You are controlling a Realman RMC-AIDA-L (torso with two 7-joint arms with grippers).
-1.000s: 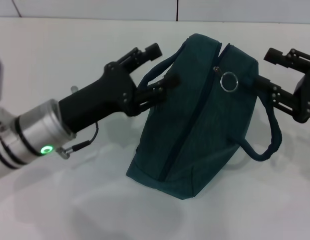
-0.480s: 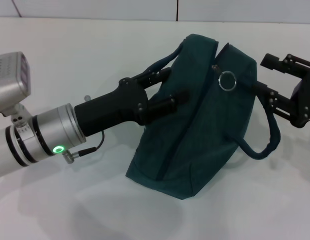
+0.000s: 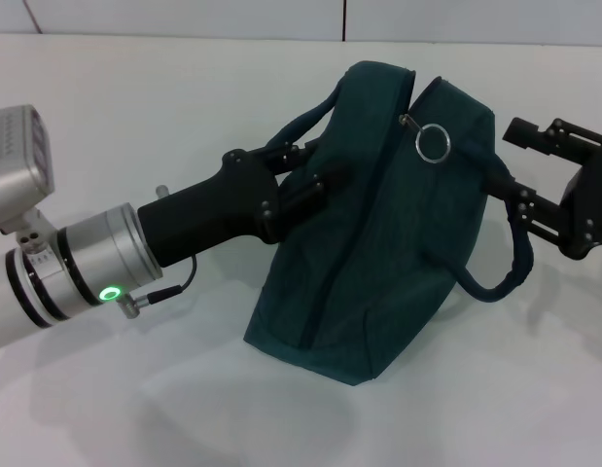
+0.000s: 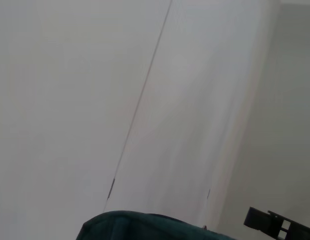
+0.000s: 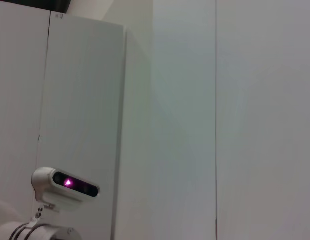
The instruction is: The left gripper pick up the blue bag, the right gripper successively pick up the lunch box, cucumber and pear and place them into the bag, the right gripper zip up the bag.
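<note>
Blue bag betw. both grippers

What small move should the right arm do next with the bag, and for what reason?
Probably withdraw the right hand a little from the blue bag. The zipper looks closed, its ring pull at the bag's far end, so zipping seems finished, while the left hand is closing on a handle.

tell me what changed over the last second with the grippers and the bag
The left gripper is closing its fingers onto the near handle of the blue bag. The bag's top and its ring pull shifted slightly toward the robot's left. The right gripper stayed open beside the bag's other side; the bag's base stayed put.
</note>
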